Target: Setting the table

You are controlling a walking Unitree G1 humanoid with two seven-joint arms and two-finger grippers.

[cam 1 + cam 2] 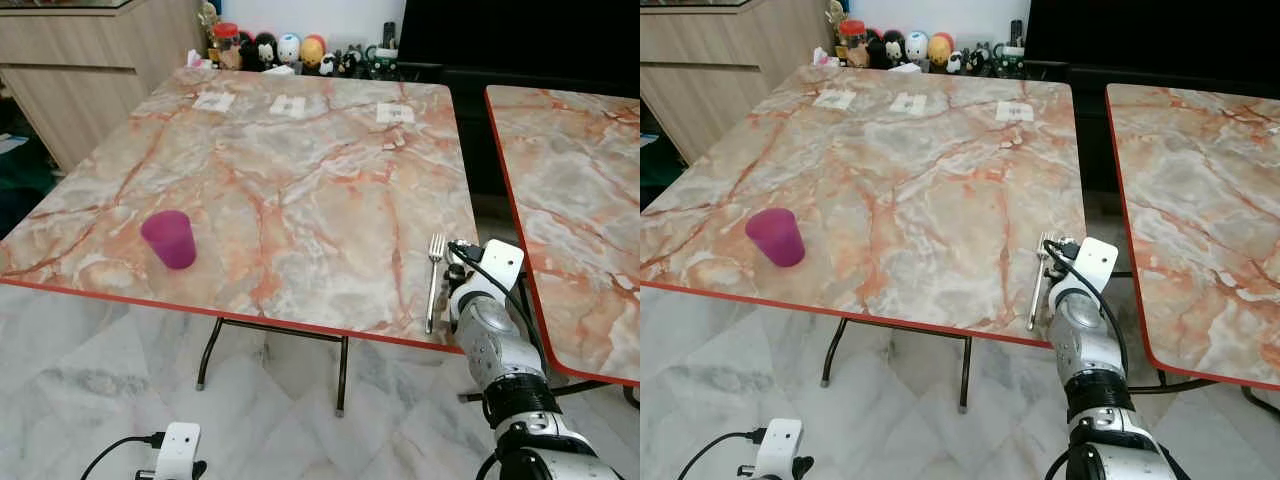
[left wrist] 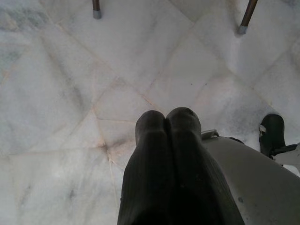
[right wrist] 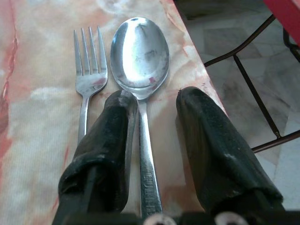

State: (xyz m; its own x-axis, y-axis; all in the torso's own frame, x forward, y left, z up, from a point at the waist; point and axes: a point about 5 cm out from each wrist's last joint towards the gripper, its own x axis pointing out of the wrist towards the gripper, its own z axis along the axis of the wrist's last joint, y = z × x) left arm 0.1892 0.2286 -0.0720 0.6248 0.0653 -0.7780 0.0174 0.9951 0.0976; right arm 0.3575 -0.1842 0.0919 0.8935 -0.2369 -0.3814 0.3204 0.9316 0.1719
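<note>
Table edge, right side — fork and spoon side by side under your right gripper.

Your right gripper sits over the near right corner of the marble table, its fingers spread apart around the spoon handle, the left one over the gap between spoon and fork. Both pieces lie flat on the marble, heads pointing away from you. A purple cup stands upright near the table's near left edge, well apart from the cutlery. Your left gripper hangs low over the floor tiles — fingers pressed together, holding nothing.
</note>
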